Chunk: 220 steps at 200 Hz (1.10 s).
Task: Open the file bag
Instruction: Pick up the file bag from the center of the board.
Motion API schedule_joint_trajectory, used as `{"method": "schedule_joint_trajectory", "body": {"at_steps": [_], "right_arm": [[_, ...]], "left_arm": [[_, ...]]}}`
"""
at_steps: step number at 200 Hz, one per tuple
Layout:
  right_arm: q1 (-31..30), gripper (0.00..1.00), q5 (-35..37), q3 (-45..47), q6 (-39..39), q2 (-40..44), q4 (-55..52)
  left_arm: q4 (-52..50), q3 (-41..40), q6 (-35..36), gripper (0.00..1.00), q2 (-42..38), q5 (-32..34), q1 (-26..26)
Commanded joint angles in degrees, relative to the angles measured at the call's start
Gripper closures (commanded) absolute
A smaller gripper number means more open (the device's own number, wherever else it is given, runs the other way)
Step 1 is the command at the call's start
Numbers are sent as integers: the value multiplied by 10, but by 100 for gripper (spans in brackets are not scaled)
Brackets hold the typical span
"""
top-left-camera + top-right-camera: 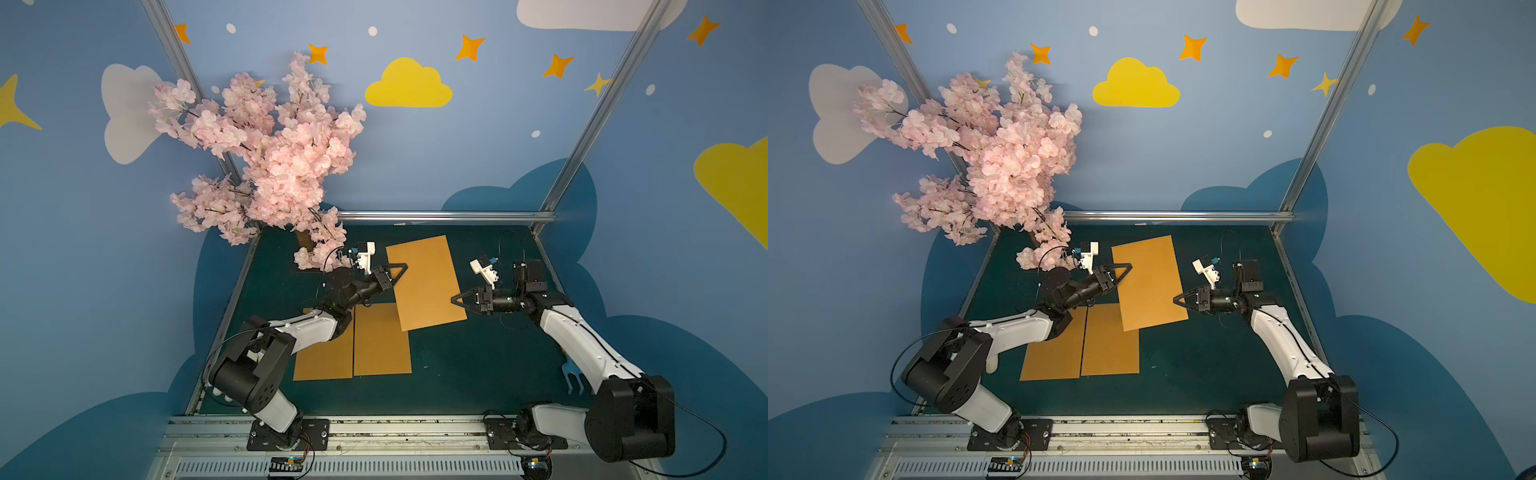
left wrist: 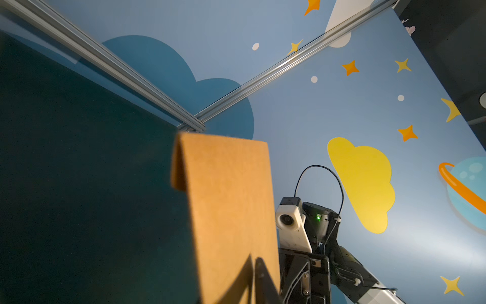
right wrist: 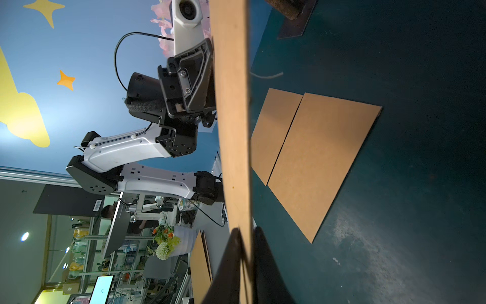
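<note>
Fingers of the right end effector (image 3: 246,233) press both faces of the file bag (image 3: 232,105), which the right wrist view shows edge-on and raised off the surface (image 3: 420,184); this end effector is clamped on the bag. Both top views show only a broad brown rectangle spanning from it to the left end effector (image 1: 404,267) at the opposite long edge. In the left wrist view one finger (image 2: 263,279) lies over the bag and the other is hidden, so whether that end effector pinches it cannot be told. Only this view shows the flap (image 2: 181,163) folded over at the bag's far end. Beyond the right end effector, under the bag, two brown sheets (image 3: 315,158) lie flat, side by side.
</note>
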<state>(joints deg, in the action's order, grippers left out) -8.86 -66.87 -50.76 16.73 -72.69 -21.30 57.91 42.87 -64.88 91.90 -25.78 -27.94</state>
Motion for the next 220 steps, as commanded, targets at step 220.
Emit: {"method": "schedule_joint_trajectory", "body": {"at_steps": [220], "right_arm": [[-74,99,272,-110,-74,2,-159]], "left_arm": [[-929,417,338,26,-48,278,-76]]}}
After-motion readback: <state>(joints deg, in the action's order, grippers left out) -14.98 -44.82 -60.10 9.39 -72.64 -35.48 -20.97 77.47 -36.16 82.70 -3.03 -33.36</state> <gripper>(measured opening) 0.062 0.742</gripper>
